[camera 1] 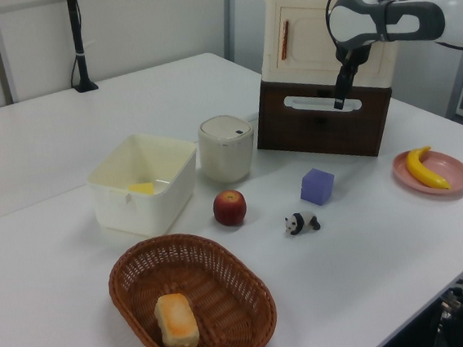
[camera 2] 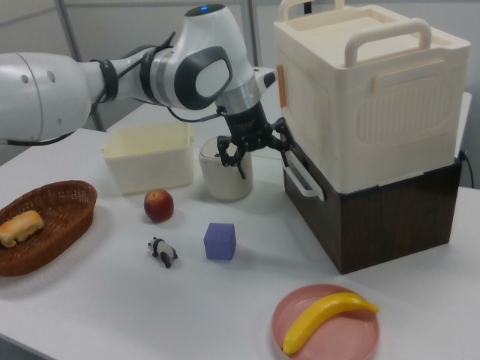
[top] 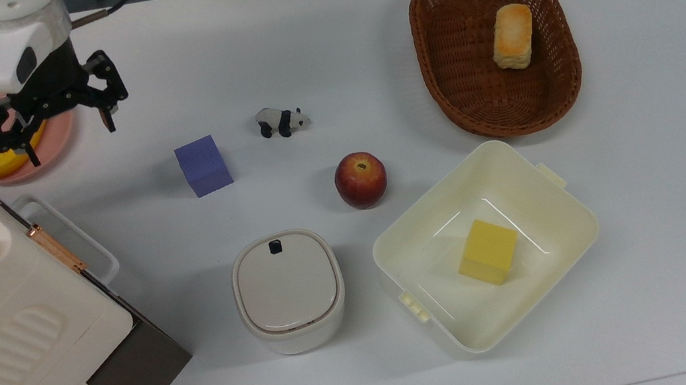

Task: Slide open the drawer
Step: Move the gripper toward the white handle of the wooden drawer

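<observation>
I stood in a robot lab: a broad white table (top: 645, 143) carried staged props, a toy panda (top: 282, 121), a purple block (top: 203, 165) and a fake banana (camera 2: 328, 319) on a pink plate (camera 2: 360, 337), with pale wall panels (camera 1: 152, 25) and a black camera post (camera 1: 78, 40) behind.

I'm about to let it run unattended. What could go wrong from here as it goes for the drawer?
The open tool hangs short of the white handle of the drawer, so its fingers could straddle it badly and slip off. The cream appliance stands stacked on the drawer unit, so a hard pull may shift it. The purple cube lies before the drawer front, perhaps in the drawer's path.
</observation>
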### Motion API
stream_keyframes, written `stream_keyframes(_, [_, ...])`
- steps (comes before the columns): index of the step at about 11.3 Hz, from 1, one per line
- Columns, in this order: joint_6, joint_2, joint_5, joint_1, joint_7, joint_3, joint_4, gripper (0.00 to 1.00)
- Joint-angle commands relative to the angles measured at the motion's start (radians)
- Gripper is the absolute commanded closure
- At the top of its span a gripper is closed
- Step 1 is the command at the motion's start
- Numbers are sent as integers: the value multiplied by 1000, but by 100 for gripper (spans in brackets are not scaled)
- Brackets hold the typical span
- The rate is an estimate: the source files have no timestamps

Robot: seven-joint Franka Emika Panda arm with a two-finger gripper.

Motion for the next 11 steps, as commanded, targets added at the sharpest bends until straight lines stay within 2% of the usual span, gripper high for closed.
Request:
stream_keyframes(1, [55, 38, -25, 9, -11, -3, 22, 0])
stream_keyframes(5, [78, 56, -27, 29, -10, -14, 22, 0])
stream_keyframes(9, [167, 105, -30, 78, 0, -75, 24, 0])
stream_keyframes(11, [205, 137, -59, 81, 20, -77, 42, 0])
